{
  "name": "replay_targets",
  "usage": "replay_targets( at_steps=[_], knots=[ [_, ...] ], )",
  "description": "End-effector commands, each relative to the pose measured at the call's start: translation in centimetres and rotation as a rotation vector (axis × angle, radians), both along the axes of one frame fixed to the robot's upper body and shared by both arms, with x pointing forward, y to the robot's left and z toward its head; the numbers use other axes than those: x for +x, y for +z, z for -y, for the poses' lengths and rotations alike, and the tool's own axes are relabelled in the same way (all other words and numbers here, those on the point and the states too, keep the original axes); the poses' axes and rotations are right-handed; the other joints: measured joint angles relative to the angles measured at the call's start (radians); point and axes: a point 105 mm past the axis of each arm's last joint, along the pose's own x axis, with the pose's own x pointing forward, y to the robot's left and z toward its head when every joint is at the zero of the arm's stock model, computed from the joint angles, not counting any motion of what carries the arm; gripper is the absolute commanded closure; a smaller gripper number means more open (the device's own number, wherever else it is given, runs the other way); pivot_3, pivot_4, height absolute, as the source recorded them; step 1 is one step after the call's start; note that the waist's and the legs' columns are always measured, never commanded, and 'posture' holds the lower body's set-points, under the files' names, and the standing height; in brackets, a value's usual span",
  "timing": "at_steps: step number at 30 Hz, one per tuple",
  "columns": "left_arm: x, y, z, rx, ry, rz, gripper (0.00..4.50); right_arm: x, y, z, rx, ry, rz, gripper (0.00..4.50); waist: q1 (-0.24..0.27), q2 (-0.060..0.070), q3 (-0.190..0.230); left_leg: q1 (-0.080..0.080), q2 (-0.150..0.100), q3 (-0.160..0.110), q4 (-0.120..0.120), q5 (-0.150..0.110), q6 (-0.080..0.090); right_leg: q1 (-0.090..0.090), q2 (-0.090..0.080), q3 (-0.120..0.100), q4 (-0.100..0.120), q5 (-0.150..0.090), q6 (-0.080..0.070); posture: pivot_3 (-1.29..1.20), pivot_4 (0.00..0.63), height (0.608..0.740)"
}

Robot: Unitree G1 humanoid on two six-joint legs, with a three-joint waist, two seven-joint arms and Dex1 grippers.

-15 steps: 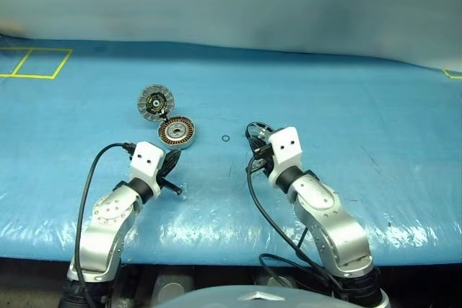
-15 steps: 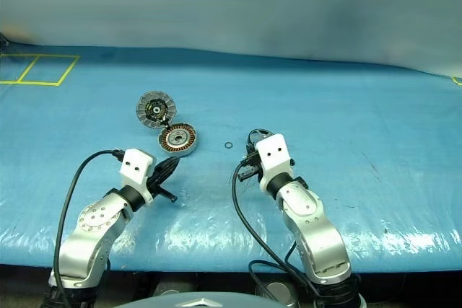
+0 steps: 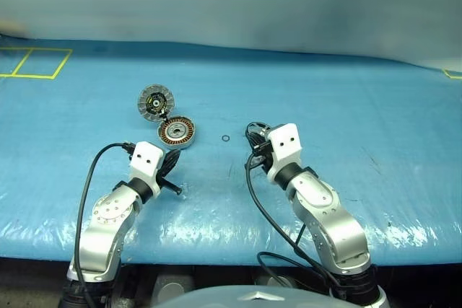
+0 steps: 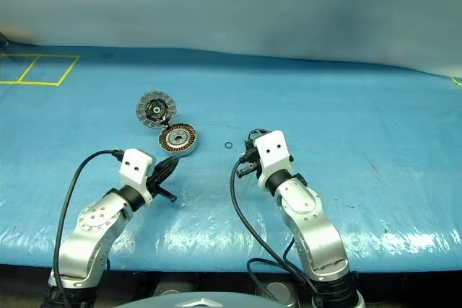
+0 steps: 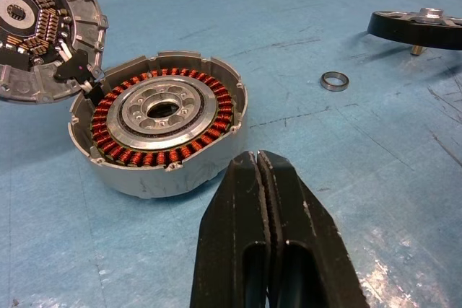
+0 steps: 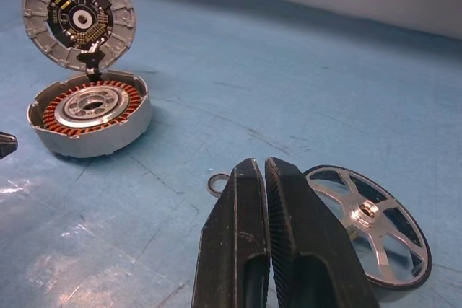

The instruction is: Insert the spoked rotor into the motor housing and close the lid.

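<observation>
housing: motor housing [image 5: 162, 131], shallow round silver cup on blue desk [image 3: 375, 106], copper windings ringing a steel hub.
lid: lid [image 6: 78, 16] propped upright at housing's far edge, ribbed silver rim, dark board face.
rotor: spoked rotor [image 6: 368, 225] flat by right end effector [image 6: 266, 178], black rim, silver spokes.
ring: small metal ring [image 5: 334, 81] between housing and rotor.
end effectors: left end effector [image 5: 258, 171] and right pinched closed, both empty.

housing [image 4: 177, 139]: centre-left, open, copper windings showing
lid [image 4: 156, 110]: touching housing, toward upper left
ring [image 4: 228, 146]: just right of housing
left gripper [image 4: 175, 161]: closed, just below housing
yellow lines [image 4: 36, 68]: upper left
</observation>
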Motion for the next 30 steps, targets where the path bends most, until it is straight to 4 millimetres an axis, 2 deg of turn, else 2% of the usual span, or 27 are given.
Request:
replay_targets(
  at_steps=[1, 30],
  knots=[
    [-0.04, 1.07, 0.07, -0.003, -0.006, 0.044, 4.45, -0.16, 1.19, -0.08, 0.02, 0.004, 0.051, 4.32, 0.0, 0.0, 0.0, 0.0, 0.0, 0.0, 0.0, 0.0, 0.0, 0.0, 0.0, 0.0, 0.0, 0.0, 0.0, 0.0, 0.15, 0.74],
    [-0.15, 1.0, -0.42, 0.009, 0.021, 0.047, 4.45, 0.0, 1.08, -0.22, 0.006, -0.003, 0.058, 4.32, 0.0, 0.0, 0.0, 0.0, 0.0, 0.0, 0.0, 0.0, 0.0, 0.0, 0.0, 0.0, 0.0, 0.0, 0.0, 0.0, 0.15, 0.74]
  ],
)
